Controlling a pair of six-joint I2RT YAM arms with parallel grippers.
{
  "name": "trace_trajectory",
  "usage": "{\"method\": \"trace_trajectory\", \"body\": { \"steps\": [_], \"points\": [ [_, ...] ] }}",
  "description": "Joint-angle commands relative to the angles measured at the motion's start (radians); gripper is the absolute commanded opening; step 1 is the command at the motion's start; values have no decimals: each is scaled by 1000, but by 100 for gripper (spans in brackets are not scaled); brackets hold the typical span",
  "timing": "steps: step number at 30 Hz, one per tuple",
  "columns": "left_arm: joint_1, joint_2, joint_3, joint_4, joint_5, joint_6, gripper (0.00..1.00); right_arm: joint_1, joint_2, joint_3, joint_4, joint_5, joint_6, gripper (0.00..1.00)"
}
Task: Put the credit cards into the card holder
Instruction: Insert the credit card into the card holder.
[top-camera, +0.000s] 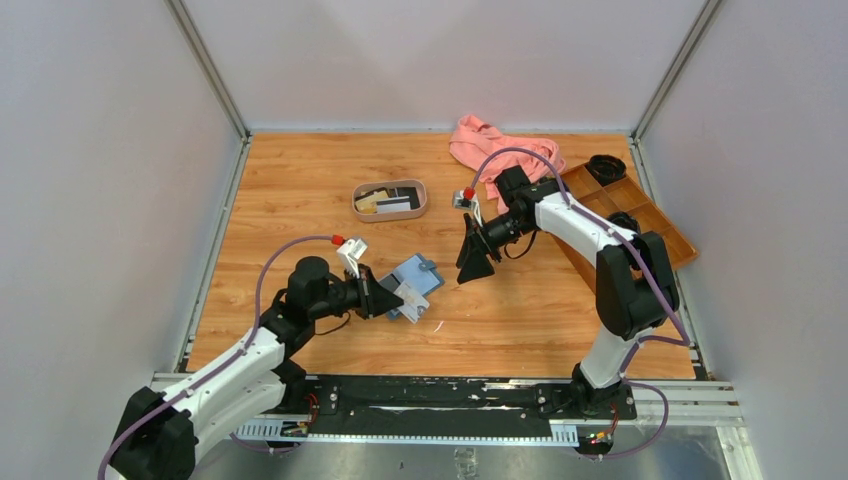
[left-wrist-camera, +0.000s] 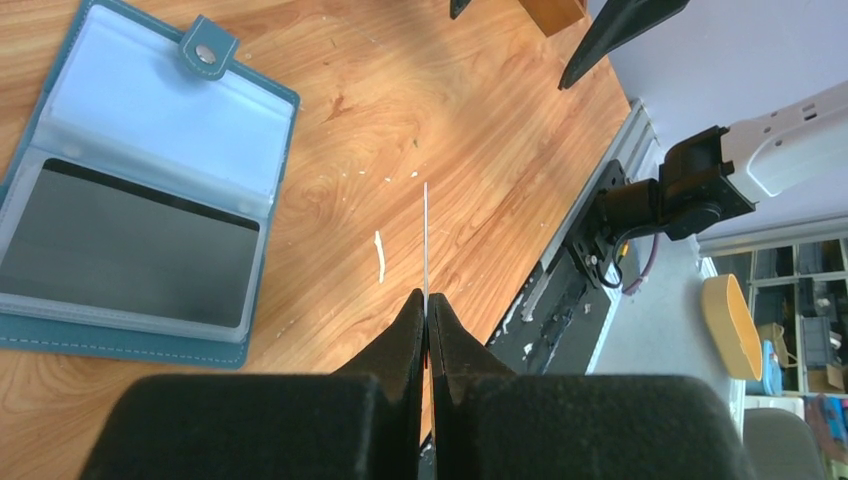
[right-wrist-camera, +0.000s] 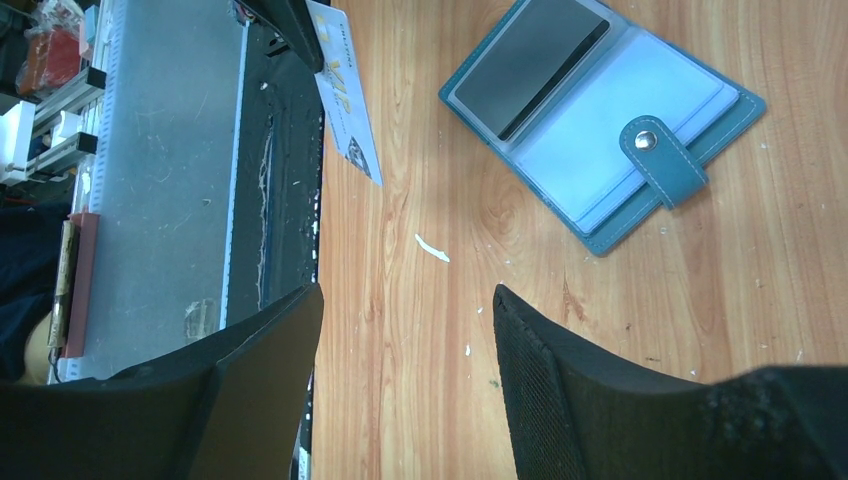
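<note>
The teal-blue card holder lies open on the table, snap tab up. It also shows in the left wrist view and in the right wrist view. A black card sits in one clear pocket. My left gripper is shut on a white-grey credit card, held on edge just at the holder's near side. That card is edge-on in the left wrist view and its face shows in the right wrist view. My right gripper is open and empty, right of the holder. More cards lie in the oval tray.
A brown compartmented wooden box stands at the right edge, with a pink cloth behind it. Small white scraps lie on the wood near the holder. The black base rail runs along the near edge.
</note>
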Motion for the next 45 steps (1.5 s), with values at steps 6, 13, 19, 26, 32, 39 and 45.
{"method": "trace_trajectory", "body": {
  "steps": [6,13,19,26,32,39,45],
  "points": [
    [9,19,-25,44,-9,-2,0,-11,16,-14,5,11,9,67],
    [9,23,-37,53,-11,-4,0,-11,22,-14,8,14,12,67],
    [10,26,-45,58,-12,-6,0,-11,23,-13,8,15,13,67],
    [14,26,-51,64,-11,-9,0,-11,23,-13,9,15,15,67],
    [15,28,-60,75,-11,-15,0,-11,26,-15,9,15,16,67],
    [21,44,-84,125,-11,-34,0,-11,39,-15,13,13,25,67],
    [26,68,-100,172,-8,-49,0,-10,49,-15,15,12,30,67]
  ]
}}
